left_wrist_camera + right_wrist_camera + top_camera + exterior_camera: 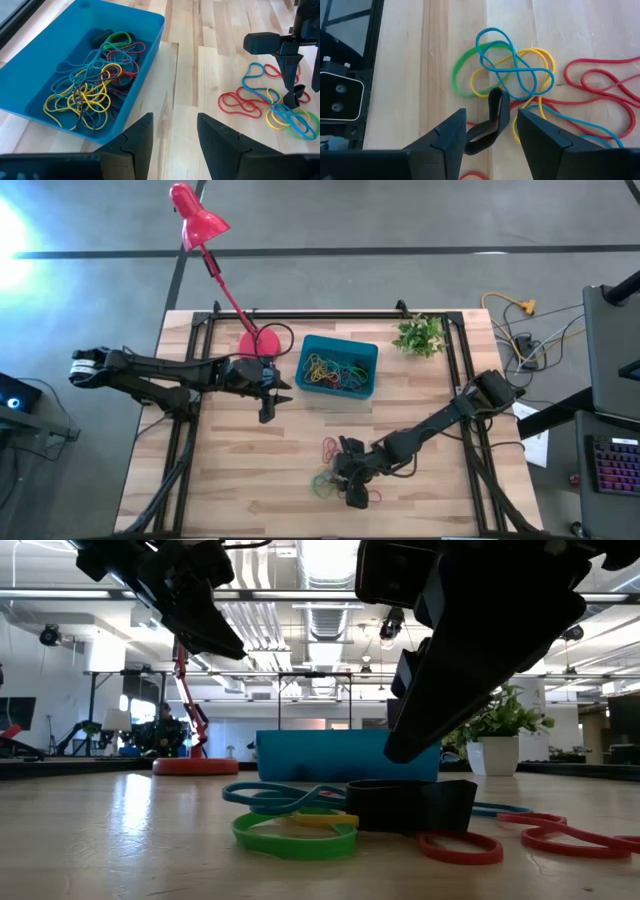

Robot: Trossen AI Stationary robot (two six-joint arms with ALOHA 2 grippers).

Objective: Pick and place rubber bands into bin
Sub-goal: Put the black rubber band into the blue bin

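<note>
1. Rubber bands (pixel 512 75), thin floppy elastic loops in red, green, yellow, teal and black, lie in two groups: one tangled heap inside the bin, one loose cluster on the wooden slat table (pixel 250 480) near its front edge, well apart from the bin.
2. Small rectangular teal-blue plastic bin (pixel 337 367) with low walls sits at the table's rear centre, just beside the red round lamp base (pixel 258 340). Contents seen from the left wrist: mostly yellow and teal loops, some red, one green, a few dark.
3. Left gripper (pixel 268 395) hangs over bare wood just left of the bin; fingers (pixel 137 145) parted, nothing between them.
4. Right gripper (pixel 352 480) is low over the loose cluster; fingers (pixel 540 137) spread apart, straddling a wide black band (pixel 492 120) that stands on edge between them. Whether either finger touches it cannot be told.
5. Loose cluster, right wrist view: teal loop twisted over yellow, green arc beside, red loops (pixel 605 80) trailing away.
</note>
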